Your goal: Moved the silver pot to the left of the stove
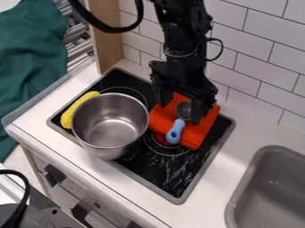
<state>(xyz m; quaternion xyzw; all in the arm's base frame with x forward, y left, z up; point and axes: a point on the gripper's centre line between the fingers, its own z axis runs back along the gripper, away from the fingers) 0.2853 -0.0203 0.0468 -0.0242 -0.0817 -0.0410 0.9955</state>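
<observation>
My gripper [180, 112] hangs over the right half of the stove, its two fingers spread open above an orange cloth [201, 130]. Between and below them lies a small utensil with a grey round head and a blue handle [175, 132], resting on the cloth. The silver pot [110, 124] stands upright at the left part of the black stove top [173, 171], to the left of the cloth and apart from the gripper. Its inside looks empty, and its lower side reaches over the stove's front edge.
Yellow corn [74, 109] lies against the pot's left side. A grey sink [262, 191] is set into the counter at the lower right. White wall tiles [262, 67] rise behind the stove, and a wooden post [105, 35] stands at its back left.
</observation>
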